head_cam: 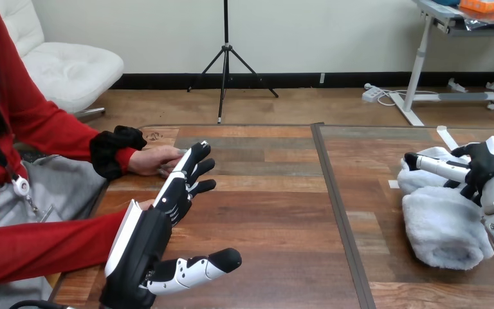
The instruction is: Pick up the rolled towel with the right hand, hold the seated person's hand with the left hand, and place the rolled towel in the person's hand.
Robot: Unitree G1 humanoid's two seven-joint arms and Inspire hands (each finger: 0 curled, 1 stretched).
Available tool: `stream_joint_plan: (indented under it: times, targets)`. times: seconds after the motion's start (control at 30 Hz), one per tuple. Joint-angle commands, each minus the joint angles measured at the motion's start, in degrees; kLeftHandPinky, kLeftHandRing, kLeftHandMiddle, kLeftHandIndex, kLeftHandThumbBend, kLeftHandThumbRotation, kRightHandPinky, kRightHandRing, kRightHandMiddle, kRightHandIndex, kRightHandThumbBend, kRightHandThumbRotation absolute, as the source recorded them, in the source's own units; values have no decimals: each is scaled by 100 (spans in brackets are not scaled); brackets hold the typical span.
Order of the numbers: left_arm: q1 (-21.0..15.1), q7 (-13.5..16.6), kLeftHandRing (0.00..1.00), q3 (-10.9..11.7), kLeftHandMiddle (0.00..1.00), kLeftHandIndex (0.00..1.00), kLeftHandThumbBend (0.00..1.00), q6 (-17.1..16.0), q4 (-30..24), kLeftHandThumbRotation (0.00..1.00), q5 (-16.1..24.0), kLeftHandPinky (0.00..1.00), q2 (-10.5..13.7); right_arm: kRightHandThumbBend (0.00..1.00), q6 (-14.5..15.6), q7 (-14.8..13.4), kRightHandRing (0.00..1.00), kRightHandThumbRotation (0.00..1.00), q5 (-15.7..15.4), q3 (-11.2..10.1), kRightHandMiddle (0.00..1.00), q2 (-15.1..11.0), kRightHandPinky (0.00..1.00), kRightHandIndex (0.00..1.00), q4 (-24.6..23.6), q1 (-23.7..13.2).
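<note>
Rolled towel (442,228), soft, light and squashy, lies on the wooden table's (276,219) right side under right hand (485,168), grip can't tell, best wrapped mid-roll; left hand (161,219) flat open beside person's hand (156,159).

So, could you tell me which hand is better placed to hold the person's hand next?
The left hand: it is open, with straight fingers reaching right up to the person's hand. The right hand is far across the table, on the rolled towel.
</note>
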Motion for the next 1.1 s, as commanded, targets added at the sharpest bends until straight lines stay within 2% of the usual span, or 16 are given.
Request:
stream_joint_plan:
  times: [0.0,0.17,0.27,0.37,0.5,0.57,0.6,0.77,0.9,1.07]
  targets:
    - [-195,-20,92,26,95,94,100,-120,-236,55,-44,83,37,98,104,110,68,66,86,4,78,410,41,91,235,194]
    - [-190,-28,92,40,95,94,100,-142,-250,55,-38,82,36,98,60,99,71,65,113,3,81,435,44,91,236,225]
    - [-197,-101,92,4,96,94,100,-160,-238,55,-129,83,50,97,68,139,73,67,-46,177,81,440,46,91,258,226]
    - [-185,-87,92,22,95,94,100,-162,-258,54,-109,83,41,95,12,194,77,68,37,111,86,442,50,96,253,257]
    - [-196,-151,92,3,96,94,100,-189,-239,54,-180,83,53,94,116,103,80,67,37,111,90,476,52,98,266,276]
    - [-199,-161,92,11,96,94,100,-198,-230,54,-183,83,48,93,138,106,86,68,2,150,94,477,58,99,267,281]
    - [-190,-172,92,13,96,94,100,-206,-235,54,-196,83,51,93,140,94,91,69,20,131,96,476,64,99,265,292]
    - [-168,-206,92,26,96,94,100,-227,-248,53,-224,83,60,94,142,33,97,71,121,30,99,475,73,100,255,317]
    - [-157,-206,92,49,96,94,100,-258,-250,53,-221,83,67,96,93,-299,99,72,240,-109,100,486,75,100,232,360]
    - [-150,-227,92,52,96,94,100,-266,-246,54,-265,83,77,99,-59,-664,100,71,368,-246,100,510,72,100,197,415]
